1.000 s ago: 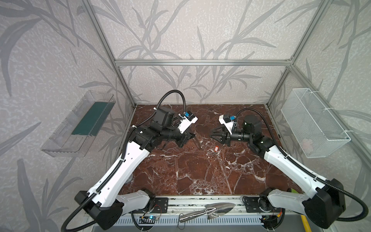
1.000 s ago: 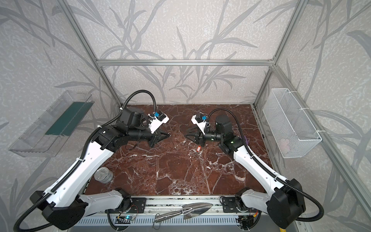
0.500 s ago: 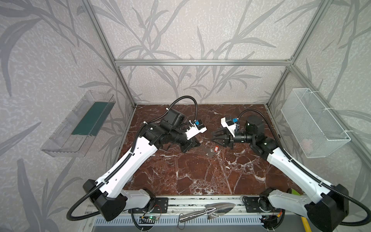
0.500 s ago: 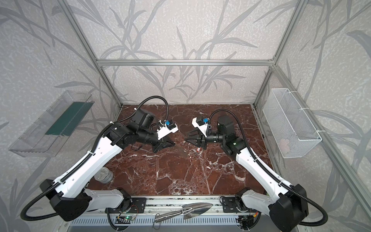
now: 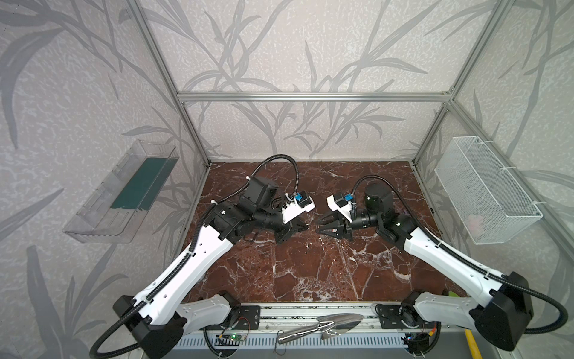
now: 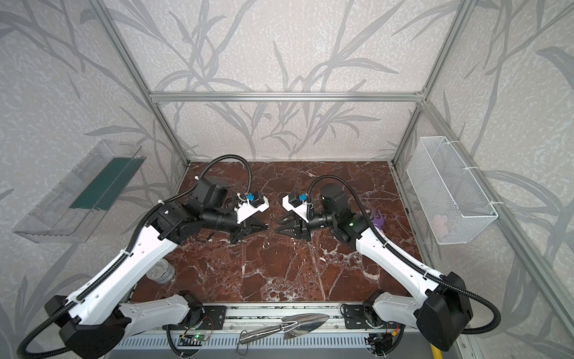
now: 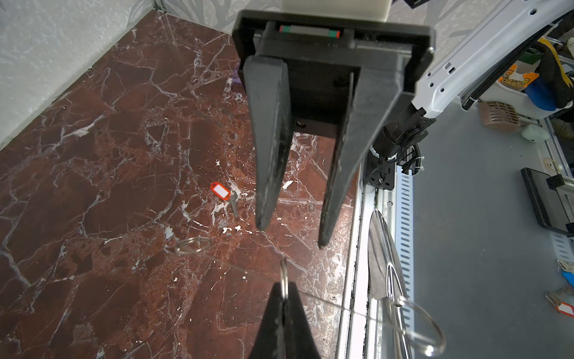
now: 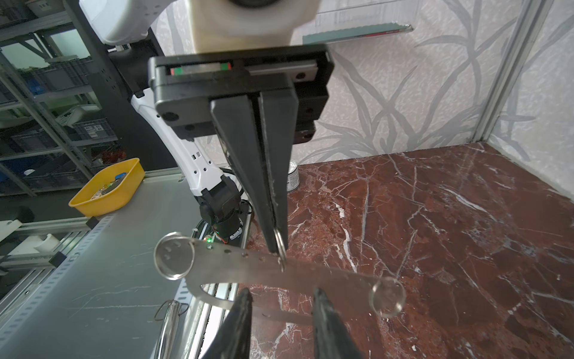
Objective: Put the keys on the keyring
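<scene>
Pinching a half-hidden keyring, left end effector; right end effector narrowly parted

Steel trowel up front, wire basket, clear wall tray, tin can

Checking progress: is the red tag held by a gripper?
No, the red tag lies loose on the table beside a key.
</scene>
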`<state>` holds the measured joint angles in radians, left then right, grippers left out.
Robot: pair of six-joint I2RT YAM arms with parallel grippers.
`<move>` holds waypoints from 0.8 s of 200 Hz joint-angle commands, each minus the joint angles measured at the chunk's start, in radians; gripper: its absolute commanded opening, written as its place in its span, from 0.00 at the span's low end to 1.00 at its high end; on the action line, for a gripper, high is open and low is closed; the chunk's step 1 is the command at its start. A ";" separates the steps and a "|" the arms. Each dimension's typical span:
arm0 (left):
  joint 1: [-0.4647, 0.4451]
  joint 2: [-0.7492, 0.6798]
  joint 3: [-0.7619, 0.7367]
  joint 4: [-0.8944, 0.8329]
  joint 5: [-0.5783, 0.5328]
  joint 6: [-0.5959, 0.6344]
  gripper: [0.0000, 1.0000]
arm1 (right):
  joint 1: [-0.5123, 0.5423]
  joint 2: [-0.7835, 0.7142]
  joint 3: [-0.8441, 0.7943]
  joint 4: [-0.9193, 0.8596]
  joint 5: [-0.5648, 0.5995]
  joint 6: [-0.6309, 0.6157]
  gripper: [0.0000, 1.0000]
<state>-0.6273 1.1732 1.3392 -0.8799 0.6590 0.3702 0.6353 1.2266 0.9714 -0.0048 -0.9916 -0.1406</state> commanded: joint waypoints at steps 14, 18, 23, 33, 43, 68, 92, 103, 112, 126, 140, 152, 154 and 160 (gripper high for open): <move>-0.003 0.000 -0.009 0.018 0.045 0.024 0.00 | 0.019 0.016 0.042 -0.015 0.016 -0.029 0.31; -0.004 0.000 -0.009 0.018 0.046 0.024 0.00 | 0.018 0.017 0.042 -0.013 0.018 -0.028 0.31; -0.003 0.002 -0.008 0.018 0.048 0.024 0.00 | 0.019 0.019 0.042 -0.011 0.017 -0.026 0.30; -0.003 0.003 -0.009 0.019 0.050 0.024 0.00 | 0.021 0.023 0.044 -0.012 0.015 -0.027 0.30; -0.003 0.004 -0.009 0.021 0.053 0.024 0.00 | 0.023 0.026 0.047 -0.010 0.015 -0.026 0.29; -0.005 0.003 -0.010 0.021 0.058 0.024 0.00 | 0.026 0.033 0.051 -0.009 0.013 -0.026 0.27; -0.006 0.002 -0.010 0.021 0.063 0.024 0.00 | 0.032 0.042 0.058 -0.010 0.012 -0.026 0.26; -0.005 0.001 -0.011 0.021 0.066 0.024 0.00 | 0.034 0.046 0.062 -0.011 0.009 -0.027 0.24; -0.005 0.000 -0.011 0.021 0.068 0.024 0.00 | 0.037 0.048 0.064 -0.011 0.009 -0.028 0.24; -0.005 0.000 -0.011 0.020 0.067 0.023 0.00 | 0.040 0.051 0.066 -0.011 0.009 -0.027 0.23; -0.005 0.000 -0.012 0.019 0.068 0.024 0.00 | 0.043 0.050 0.066 -0.009 0.008 -0.027 0.22; -0.006 0.002 -0.012 0.018 0.067 0.024 0.00 | 0.043 0.048 0.067 -0.008 0.009 -0.028 0.21; -0.005 0.002 -0.011 0.017 0.068 0.025 0.00 | 0.043 0.048 0.068 -0.009 0.010 -0.027 0.21; -0.005 0.002 -0.012 0.018 0.068 0.026 0.00 | 0.043 0.047 0.068 -0.008 0.011 -0.027 0.20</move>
<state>-0.6281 1.1797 1.3338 -0.8658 0.6994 0.3702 0.6708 1.2747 1.0023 -0.0181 -0.9775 -0.1623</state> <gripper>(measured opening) 0.048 0.211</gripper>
